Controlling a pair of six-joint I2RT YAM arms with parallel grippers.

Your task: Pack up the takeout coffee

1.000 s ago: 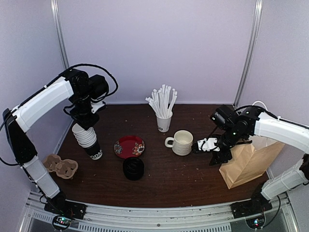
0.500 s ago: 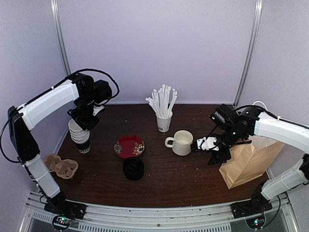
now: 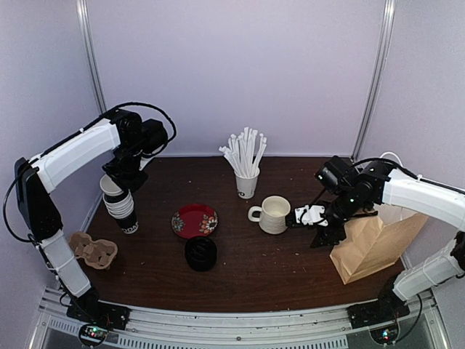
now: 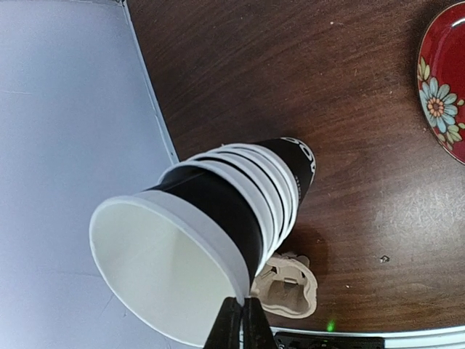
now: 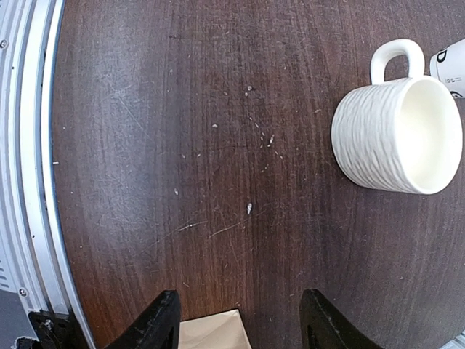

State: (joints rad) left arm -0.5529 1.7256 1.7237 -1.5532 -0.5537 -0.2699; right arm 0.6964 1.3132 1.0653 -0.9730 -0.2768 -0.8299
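Observation:
A stack of white paper cups with black lower bands (image 3: 122, 211) stands tilted on the table's left side, without lids. My left gripper (image 3: 118, 182) is shut on the rim of the top cup (image 4: 167, 269), which sits partly drawn out of the stack (image 4: 280, 182), its black band showing. In the left wrist view the gripper (image 4: 243, 323) pinches the rim's near edge. A stack of black lids (image 3: 200, 253) stands at the front centre. My right gripper (image 3: 309, 216) is open and empty above bare table (image 5: 240, 320), beside the brown paper bag (image 3: 374, 243).
A cardboard cup carrier (image 3: 92, 249) lies at the front left, below the cups (image 4: 287, 287). A red floral plate (image 3: 195, 219), a cream ribbed mug (image 3: 275, 214), and a cup of white straws (image 3: 247, 174) stand mid-table. The bag's edge (image 5: 214, 331) lies below the right fingers.
My left gripper carried the cup stack left and back, and the top cup now stands partly drawn out of the stack. The right arm has barely moved.

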